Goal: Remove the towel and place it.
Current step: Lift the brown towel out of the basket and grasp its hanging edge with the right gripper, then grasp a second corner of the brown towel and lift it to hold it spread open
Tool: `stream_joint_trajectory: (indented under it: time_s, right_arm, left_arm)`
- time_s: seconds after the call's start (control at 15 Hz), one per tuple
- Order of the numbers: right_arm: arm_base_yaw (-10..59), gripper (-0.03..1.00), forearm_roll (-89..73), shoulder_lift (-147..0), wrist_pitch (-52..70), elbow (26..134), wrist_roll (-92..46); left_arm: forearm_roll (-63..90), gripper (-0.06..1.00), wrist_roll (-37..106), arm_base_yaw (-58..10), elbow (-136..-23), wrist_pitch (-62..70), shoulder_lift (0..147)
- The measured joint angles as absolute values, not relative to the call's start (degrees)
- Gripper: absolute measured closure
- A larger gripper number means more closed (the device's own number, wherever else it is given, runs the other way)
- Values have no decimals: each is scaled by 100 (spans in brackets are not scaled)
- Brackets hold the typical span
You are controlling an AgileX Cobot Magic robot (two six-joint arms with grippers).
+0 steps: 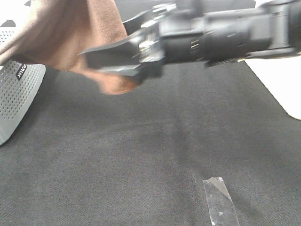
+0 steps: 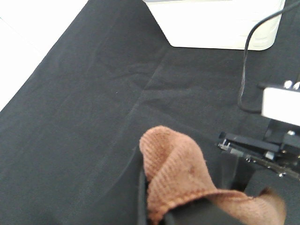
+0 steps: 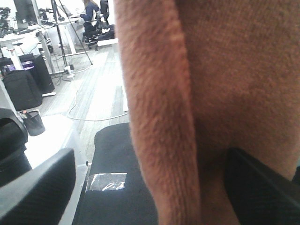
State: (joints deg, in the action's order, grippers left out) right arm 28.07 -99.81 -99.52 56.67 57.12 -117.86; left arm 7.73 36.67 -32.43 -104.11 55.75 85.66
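Dark table covering [image 1: 155, 150]: lies flat | towel [image 1: 70, 33]: held up off the covering at far left, hanging over a grey perforated casing [image 1: 19, 94], contact not discernible | right gripper [image 1: 117, 56]: reaches across, fingers wide either side of the hanging towel | left gripper [image 2: 171, 206]: clamped on a bunched towel fold | clear tape strip [image 1: 218, 200]: stuck to the covering.

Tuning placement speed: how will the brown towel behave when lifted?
Likely floppy: the towel hangs in soft folds and bunches where the left hand pinches it. Probably light: a small pinch holds it up. The nappy pile looks grippy, so it may drag on the black table cover rather than slide.
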Motion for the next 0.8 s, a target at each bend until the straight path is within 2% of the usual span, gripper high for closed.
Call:
stream_joint_trajectory:
  time_s: [0.13,0.4,0.47,0.53,0.8]
  right_arm:
    - [2807,19,-9987,-9969,5644,5730,-11734]
    - [2807,66,-9981,-9969,5414,5730,-11665]
    - [2807,83,-9981,-9969,5311,5730,-11643]
    - [2807,94,-9981,-9952,5306,5730,-11625]
    - [2807,97,-9918,-9861,5202,5730,-11230]
  left_arm:
    - [785,94,3667,-3243,-10411,5575,8566]
    - [733,94,3667,-3243,-10411,5575,8566]
    - [733,94,3667,-3243,-10411,5575,8566]
    - [728,94,3667,-3243,-10411,5575,8566]
    - [722,94,3667,-3243,-10411,5730,8577]
